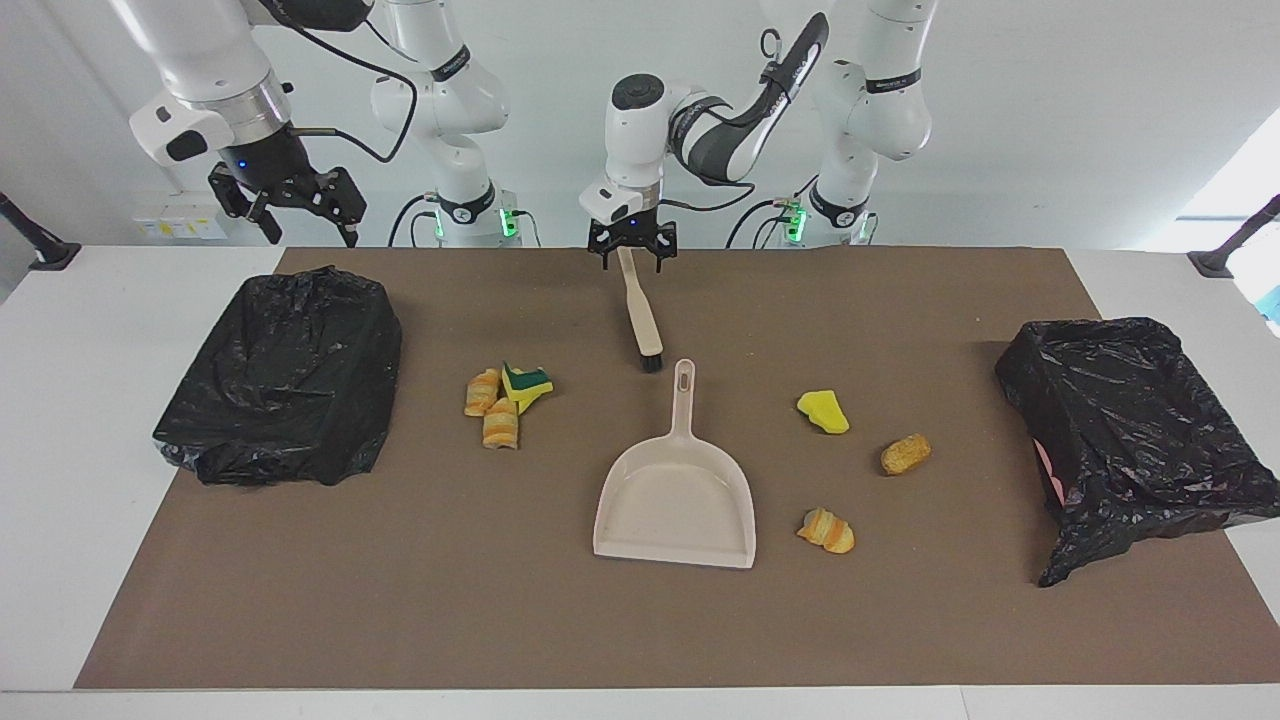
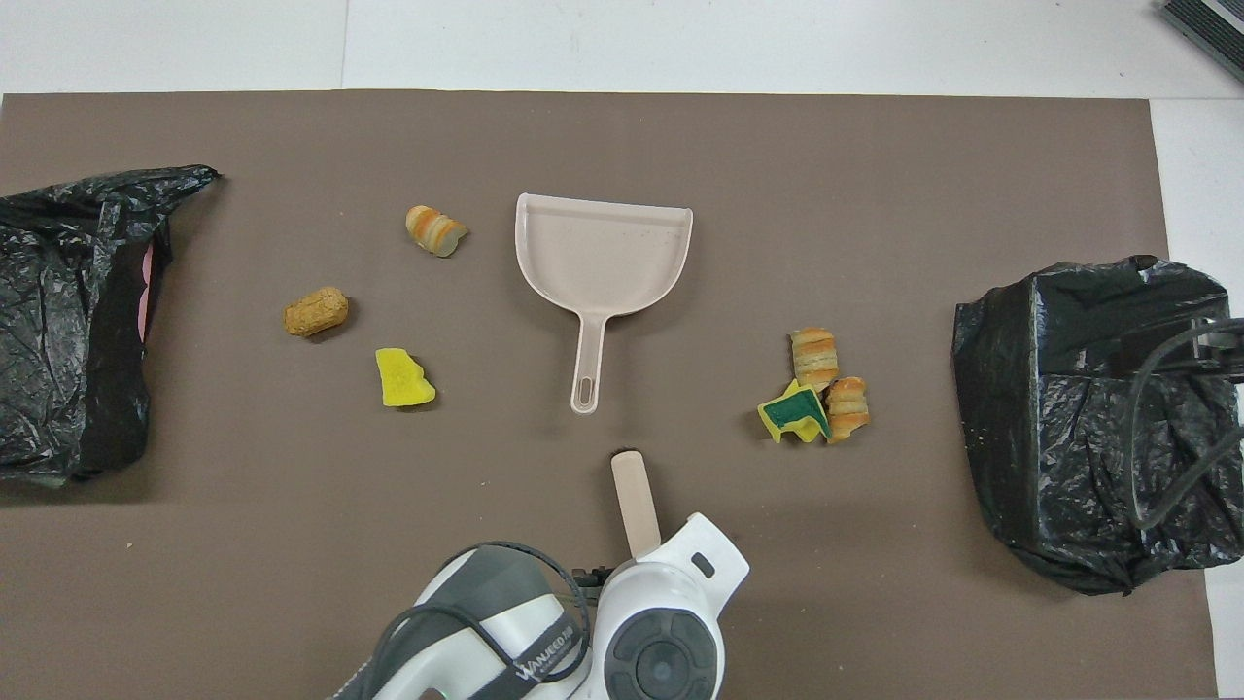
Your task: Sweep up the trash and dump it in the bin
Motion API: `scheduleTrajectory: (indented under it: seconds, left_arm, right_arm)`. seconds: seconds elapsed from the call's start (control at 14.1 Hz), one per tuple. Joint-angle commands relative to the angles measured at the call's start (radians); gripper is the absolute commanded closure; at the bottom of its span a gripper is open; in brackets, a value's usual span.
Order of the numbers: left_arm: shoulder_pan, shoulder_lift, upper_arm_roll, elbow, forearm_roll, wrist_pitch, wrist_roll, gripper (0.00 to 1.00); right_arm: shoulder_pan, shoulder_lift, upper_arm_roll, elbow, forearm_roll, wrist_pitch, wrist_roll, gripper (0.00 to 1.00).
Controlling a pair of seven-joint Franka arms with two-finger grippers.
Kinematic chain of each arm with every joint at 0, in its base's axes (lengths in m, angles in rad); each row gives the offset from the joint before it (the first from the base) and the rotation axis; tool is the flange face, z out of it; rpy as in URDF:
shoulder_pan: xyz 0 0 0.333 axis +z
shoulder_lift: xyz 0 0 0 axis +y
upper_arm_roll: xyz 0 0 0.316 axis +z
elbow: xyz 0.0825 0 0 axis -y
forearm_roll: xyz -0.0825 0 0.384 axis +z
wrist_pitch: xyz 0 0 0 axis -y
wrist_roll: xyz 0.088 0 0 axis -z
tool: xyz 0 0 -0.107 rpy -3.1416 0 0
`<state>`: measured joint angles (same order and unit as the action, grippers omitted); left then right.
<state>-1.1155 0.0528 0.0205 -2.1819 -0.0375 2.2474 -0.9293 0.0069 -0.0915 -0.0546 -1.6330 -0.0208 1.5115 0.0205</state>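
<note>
- The left claw (image 1: 630, 252) hangs open over the handle end of the brush (image 1: 640, 320), its fingers on either side of the handle, not yet closed on it.
- The right claw (image 1: 290, 205) waits open above the bin (image 1: 280, 375) at its arm's end of the worktop (image 1: 60, 400).
- Three trash scraps (image 1: 505, 398) lie clustered between that bin and the dustpan (image 1: 677, 500).
- Three more scraps (image 1: 870, 455) lie scattered between the dustpan and the second bin (image 1: 1130, 420).

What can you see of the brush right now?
The brush is a slim beige piece, plastic by its look, with short black bristles at the end facing the dustpan. It lies flat on the brown mat, untouched. The left gripper hangs open over its handle end, nearest the robots.
</note>
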Motion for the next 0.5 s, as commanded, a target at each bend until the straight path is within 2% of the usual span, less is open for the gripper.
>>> scheduleTrajectory:
  seconds: [0.0,0.28,0.35,0.43]
  left_arm:
    - [-0.056,0.061,0.021,-0.013,-0.007,0.081,-0.057,0.00]
    - [-0.055,0.061,0.021,-0.009,-0.030,0.075,-0.098,0.01]
    - [-0.052,0.059,0.021,-0.009,-0.035,0.069,-0.100,0.09]
    - [-0.046,0.055,0.021,-0.009,-0.035,0.060,-0.100,0.11]
  right_arm:
    - [-0.007,-0.024,0.002,-0.022,0.008,-0.014,-0.005,0.00]
    - [-0.007,-0.025,0.002,-0.028,0.008,-0.014,-0.005,0.00]
    - [-0.007,-0.027,0.002,-0.028,0.008,-0.014,-0.005,0.00]
    - [-0.007,-0.027,0.002,-0.028,0.010,-0.014,-0.004,0.00]
